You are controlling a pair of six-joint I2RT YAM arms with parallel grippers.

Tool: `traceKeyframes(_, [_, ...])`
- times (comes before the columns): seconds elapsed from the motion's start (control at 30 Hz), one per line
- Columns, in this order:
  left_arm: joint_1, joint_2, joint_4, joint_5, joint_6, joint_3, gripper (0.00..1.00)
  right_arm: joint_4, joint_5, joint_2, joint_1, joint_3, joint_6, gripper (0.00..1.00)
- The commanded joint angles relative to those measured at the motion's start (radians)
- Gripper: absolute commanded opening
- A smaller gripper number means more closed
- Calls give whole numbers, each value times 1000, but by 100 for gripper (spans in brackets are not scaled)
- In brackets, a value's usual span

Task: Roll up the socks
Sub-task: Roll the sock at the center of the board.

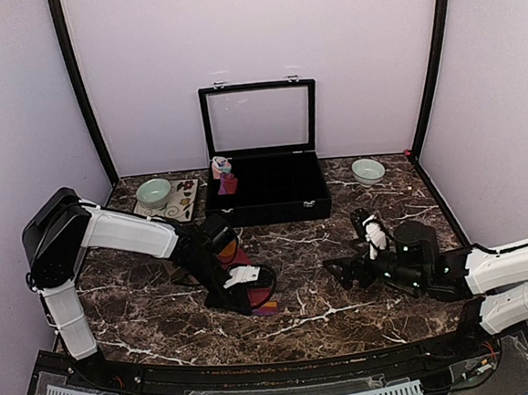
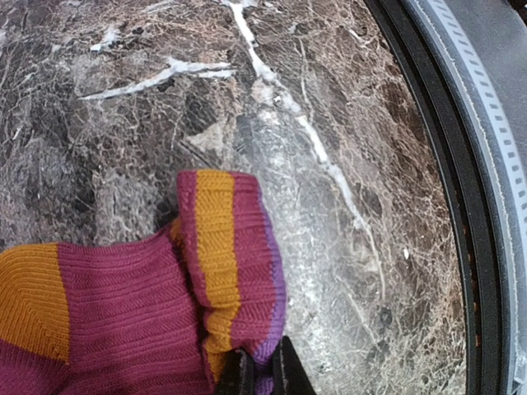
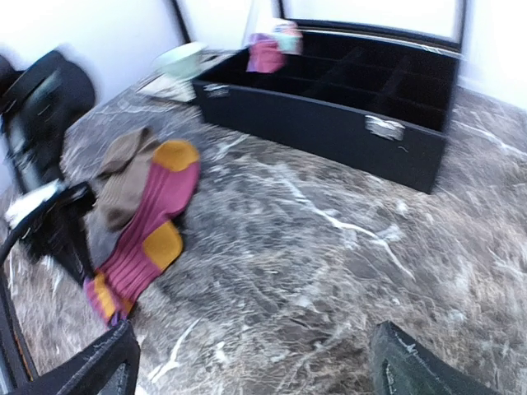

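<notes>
socks (image 1: pixel 239 257) are lying flat on the counter (image 1: pixel 340 237), in front of the black box (image 1: pixel 273 201). i am counting one maroon sock (image 3: pixel 148 234) with orange patches and one tan sock (image 3: pixel 115 177) against it, neither rolled. my left tool (image 2: pixel 261 374) is pinching the striped cuff's edge, its fingers nearly together. my right tool (image 3: pixel 255 360) is hanging wide open, well apart from them. i am judging this as the roll's start: next i am needing to turn the cuff toward the toe. one magenta bundle and one pink-and-blue bundle (image 1: pixel 222 169) are sitting in the box, with two bowls flanking it, left bowl (image 1: pixel 154 191) and right bowl (image 1: pixel 368 170).
</notes>
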Motion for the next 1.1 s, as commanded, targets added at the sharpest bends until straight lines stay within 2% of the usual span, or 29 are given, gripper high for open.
traceKeyframes(0.0, [31, 100, -234, -23, 5, -5, 0, 27, -97, 41, 91, 58, -228, 90])
traceKeyframes(0.13, [56, 119, -248, 16, 9, 9, 0, 5, -161, 130, 210, 95, -393, 72])
traceKeyframes(0.3, [69, 151, -300, 51, 18, 43, 0, 30, -181, 286, 294, 158, -495, 60])
traceKeyframes(0.43, [73, 177, -324, 63, 16, 61, 0, 59, -164, 440, 345, 245, -595, 58])
traceKeyframes(0.6, [88, 211, -368, 98, 19, 90, 0, 70, -213, 594, 353, 359, -704, 54])
traceKeyframes(0.9, [100, 218, -382, 119, 37, 94, 0, 90, -282, 758, 342, 477, -775, 42])
traceKeyframes(1.07, [100, 221, -386, 119, 44, 94, 1, 102, -289, 813, 336, 514, -783, 40])
